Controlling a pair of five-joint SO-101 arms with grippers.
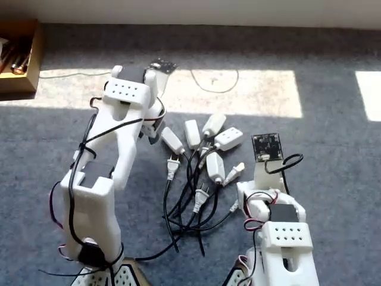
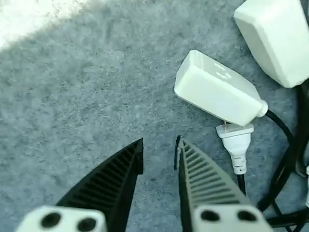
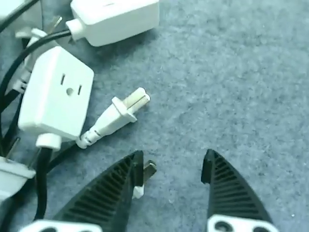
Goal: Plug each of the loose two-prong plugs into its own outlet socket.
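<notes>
Grey carpet [image 1: 333, 179], sunlit band [image 1: 256, 95] at far side, black cords [image 1: 187, 208] tangled at centre. Left tool [image 2: 159, 145] narrowly apart, empty, low over bare carpet near a socket block [image 2: 217, 89] and the loose plug [image 2: 235, 140] just beside its corded end. Right tool [image 3: 173, 157] wide apart, empty, near a second plug [image 3: 118, 113]; small prong [image 3: 148, 169] beside one finger, possibly a third plug. Likely hazards: light blocks sliding under insertion push; tangled cords dragging neighbours; prongs meeting slots askew.

Strong sunlight is falling in a band across the far carpet [image 1: 250, 95], washing it nearly white. Nearer, the carpet is lying in even shade, and a white socket [image 2: 217, 92] is casting a soft shadow.
</notes>
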